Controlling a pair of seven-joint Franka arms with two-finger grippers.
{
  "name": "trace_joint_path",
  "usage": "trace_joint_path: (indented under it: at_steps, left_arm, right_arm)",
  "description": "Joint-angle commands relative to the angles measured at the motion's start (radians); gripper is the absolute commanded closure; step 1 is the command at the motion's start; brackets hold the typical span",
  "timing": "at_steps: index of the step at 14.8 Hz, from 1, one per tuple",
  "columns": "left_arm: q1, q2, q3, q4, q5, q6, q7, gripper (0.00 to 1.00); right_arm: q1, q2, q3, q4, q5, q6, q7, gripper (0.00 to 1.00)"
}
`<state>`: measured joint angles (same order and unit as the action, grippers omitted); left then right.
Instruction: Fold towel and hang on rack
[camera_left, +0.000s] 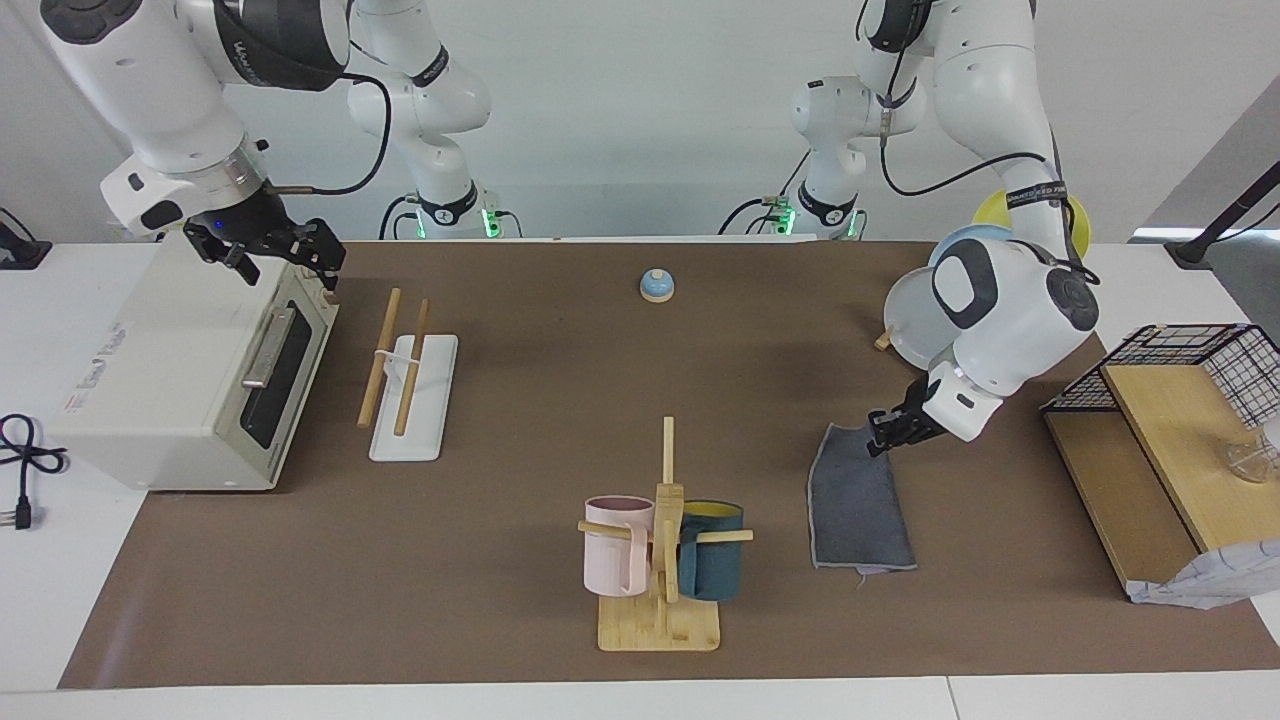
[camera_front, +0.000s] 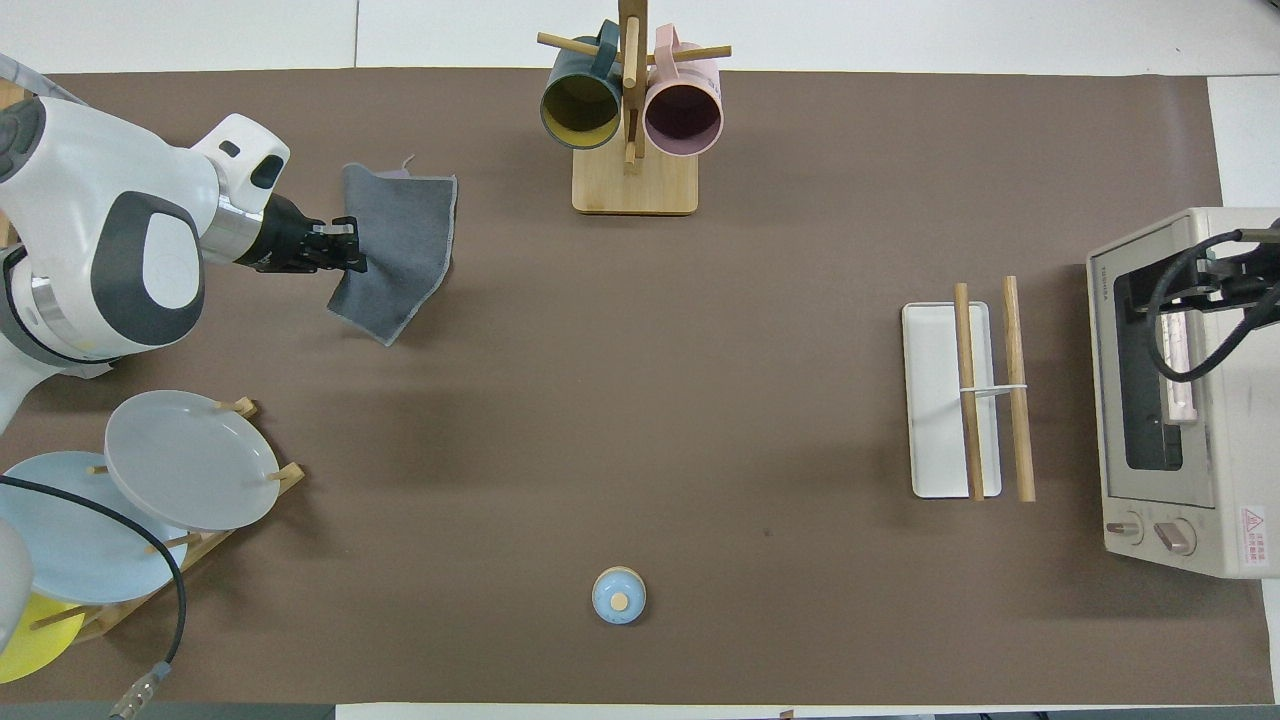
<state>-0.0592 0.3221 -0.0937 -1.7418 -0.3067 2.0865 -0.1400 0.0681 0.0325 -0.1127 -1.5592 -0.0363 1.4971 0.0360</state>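
The towel is folded into a dark grey strip with a purple edge peeking out at its end farthest from the robots. It lies toward the left arm's end of the brown mat. My left gripper is shut on its side edge and holds that part up off the mat, while the rest stays down. The rack, a white base with two wooden rods, stands toward the right arm's end. My right gripper waits open above the toaster oven.
A bamboo mug stand with pink and teal mugs stands beside the towel. The toaster oven is next to the rack. A plate stand, a blue bell and a wire-basket shelf are also here.
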Motion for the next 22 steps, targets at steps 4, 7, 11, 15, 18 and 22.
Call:
trace_joint_path:
  at_steps: [4,7,11,15,18,22]
  left_arm:
    - [-0.036,-0.067,-0.024,0.117,0.055,-0.215,-0.451,1.0]
    - [-0.047,-0.113,-0.072,0.133,0.06,-0.239,-0.787,1.0]
    - [-0.111,-0.187,-0.084,0.133,0.057,-0.252,-1.212,1.0]
    - [-0.139,-0.205,-0.116,0.152,0.052,-0.244,-1.508,1.0]
    - [-0.139,-0.206,-0.176,0.16,0.052,-0.23,-1.746,1.0]
    - [-0.145,-0.209,-0.248,0.159,0.057,-0.126,-2.016,1.0]
  right_arm:
    - [-0.019,-0.045,0.001,-0.068,0.175,0.017,-0.022,0.0]
    - [-0.005,-0.069,0.002,-0.128,0.281,0.092,0.152,0.0]
    - [0.029,-0.114,0.002,-0.26,0.504,0.265,0.376,0.0]
    - [0.105,-0.132,0.002,-0.307,0.701,0.375,0.721,0.0]
    - [0.182,-0.154,0.002,-0.376,0.849,0.561,0.964,0.0]
    - [0.315,-0.145,0.002,-0.423,0.94,0.762,1.169,0.0]
